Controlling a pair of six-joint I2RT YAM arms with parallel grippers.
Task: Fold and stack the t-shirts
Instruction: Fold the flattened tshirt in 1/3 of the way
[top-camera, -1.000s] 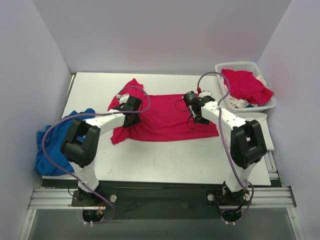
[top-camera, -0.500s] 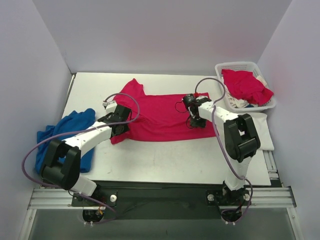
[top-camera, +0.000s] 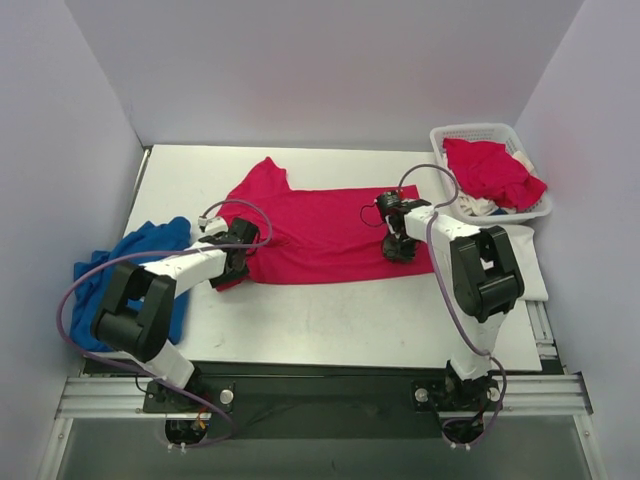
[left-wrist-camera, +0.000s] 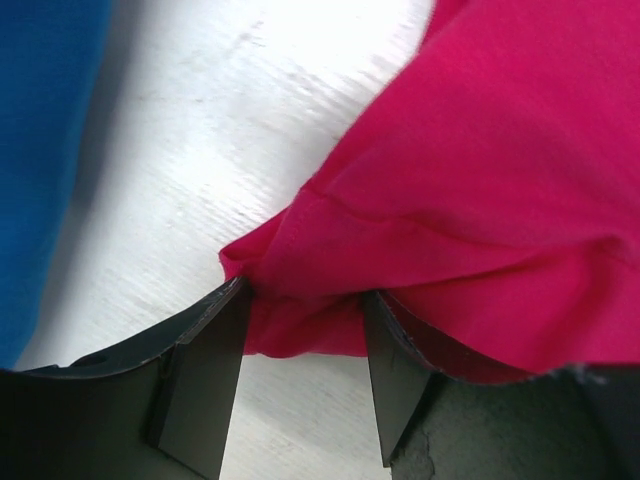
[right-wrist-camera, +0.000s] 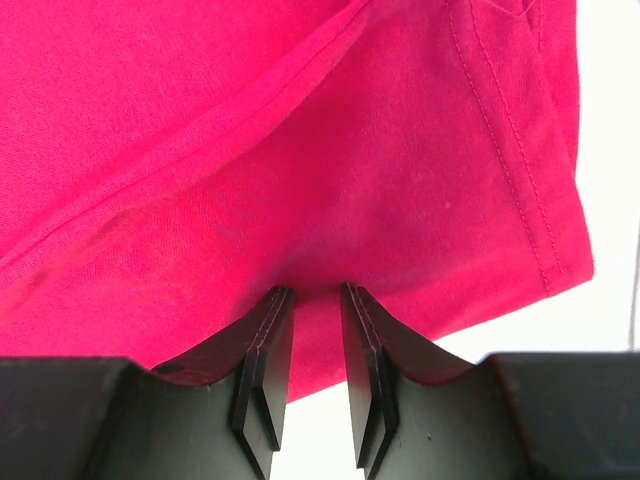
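Observation:
A bright pinkish-red t-shirt (top-camera: 320, 230) lies spread across the middle of the table, one sleeve pointing to the far left. My left gripper (top-camera: 237, 262) sits low at the shirt's near-left corner. In the left wrist view its jaws (left-wrist-camera: 305, 292) stand wide apart, with the bunched corner of the t-shirt (left-wrist-camera: 480, 180) lying between the fingertips. My right gripper (top-camera: 400, 245) rests on the shirt's right end near the hem. In the right wrist view its jaws (right-wrist-camera: 315, 290) are a narrow gap apart, tips against the t-shirt (right-wrist-camera: 250, 130). More red t-shirts (top-camera: 490, 170) and a white one (top-camera: 480, 207) lie in the basket.
The white lattice basket (top-camera: 470, 130) stands at the far right corner. A blue cloth (top-camera: 130, 280) is heaped at the table's left edge and shows in the left wrist view (left-wrist-camera: 40, 130). A flat white piece (top-camera: 530, 265) lies at the right edge. Walls enclose the table's sides and back.
My left gripper has moved from the shirt's left part to its near-left corner, and the far-left sleeve now lies uncovered and flat. The right gripper has shifted slightly nearer.

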